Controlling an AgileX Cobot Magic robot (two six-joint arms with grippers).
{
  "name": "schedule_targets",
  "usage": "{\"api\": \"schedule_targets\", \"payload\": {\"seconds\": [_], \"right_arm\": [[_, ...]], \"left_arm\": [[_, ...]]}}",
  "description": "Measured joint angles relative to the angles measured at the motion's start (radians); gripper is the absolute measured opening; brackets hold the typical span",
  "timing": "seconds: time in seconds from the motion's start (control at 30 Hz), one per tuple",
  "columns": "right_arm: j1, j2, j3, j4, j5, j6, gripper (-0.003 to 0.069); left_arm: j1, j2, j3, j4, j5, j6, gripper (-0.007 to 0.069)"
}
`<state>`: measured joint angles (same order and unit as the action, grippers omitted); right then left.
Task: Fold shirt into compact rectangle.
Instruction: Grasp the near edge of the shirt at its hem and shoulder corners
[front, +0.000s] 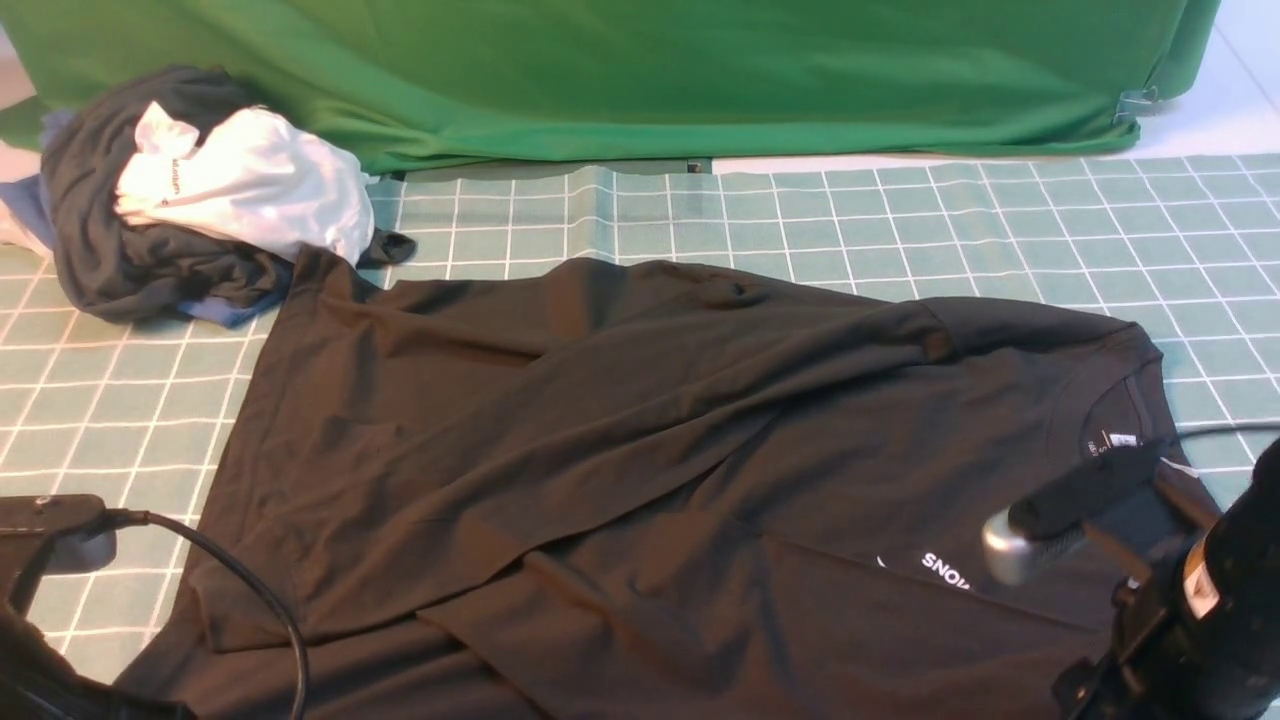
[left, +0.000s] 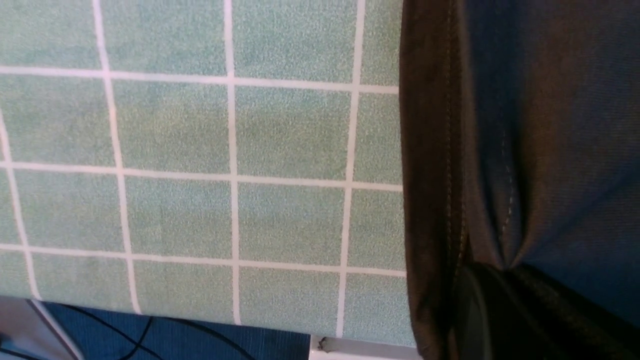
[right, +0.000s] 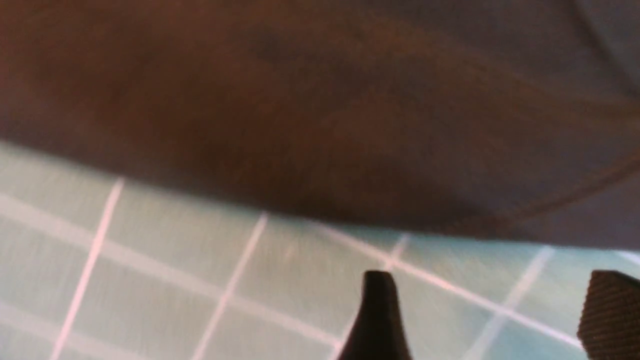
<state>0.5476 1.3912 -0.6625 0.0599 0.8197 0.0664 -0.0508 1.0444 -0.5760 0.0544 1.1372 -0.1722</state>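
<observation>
At the far left a heap of other clothes rests on the tabletop (front: 900, 230), which has a green surface with white squares. The heap is a dark grey garment (front: 110, 250) with a white garment (front: 260, 185) on top, both crumpled and just beside the far corner of the shirt. Near the front-left edge sits the left arm (front: 50, 530) with its cable. The left pincer is shut: the left wrist view shows a dark rounded form (left: 480, 315) at the stitched hem, so it may be pinching thin cloth there. The shirt (front: 620, 430) lies spread over the middle and right of the tabletop, hem to the left and collar to the right, with what seems a sleeve laid diagonally across the body. It looks like a thin matte knit, soft and light, I think. It will sag and wrinkle when lifted, so two points on a seam, such as a hem corner and a shoulder, seem the best places to hold. Further right are the neck label (front: 1110, 440) and the white print (front: 945, 570). The right pincer (right: 495, 320) hovers wide open over bare tabletop just beside the shirt's edge, holding nothing.
</observation>
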Motion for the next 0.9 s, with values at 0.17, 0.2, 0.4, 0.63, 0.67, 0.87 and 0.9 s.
{"api": "schedule_targets", "payload": {"seconds": [0.17, 0.2, 0.4, 0.63, 0.67, 0.87, 0.9], "right_arm": [[0.000, 0.090, 0.017, -0.003, -0.127, 0.057, 0.0510], [0.000, 0.094, 0.017, -0.003, -0.132, 0.058, 0.0510], [0.000, 0.146, 0.016, -0.005, -0.221, 0.062, 0.0459], [0.000, 0.149, 0.016, 0.007, -0.266, 0.034, 0.0050], [0.000, 0.142, 0.016, 0.007, -0.257, 0.030, 0.0041], [0.000, -0.003, 0.016, 0.005, -0.052, 0.000, 0.0039], [0.000, -0.008, 0.016, 0.005, -0.052, 0.000, 0.0039]], "left_arm": [[0.000, 0.000, 0.000, 0.000, -0.003, 0.000, 0.0007], [0.000, 0.000, 0.000, 0.000, -0.003, 0.000, 0.0007], [0.000, 0.000, 0.000, 0.000, -0.003, 0.000, 0.0011], [0.000, -0.001, 0.000, -0.007, -0.003, 0.009, 0.0011], [0.000, -0.004, 0.000, -0.009, -0.003, 0.009, 0.0011], [0.000, -0.026, -0.007, -0.023, 0.043, 0.009, 0.0011], [0.000, -0.028, -0.007, -0.027, 0.046, 0.009, 0.0011]]}}
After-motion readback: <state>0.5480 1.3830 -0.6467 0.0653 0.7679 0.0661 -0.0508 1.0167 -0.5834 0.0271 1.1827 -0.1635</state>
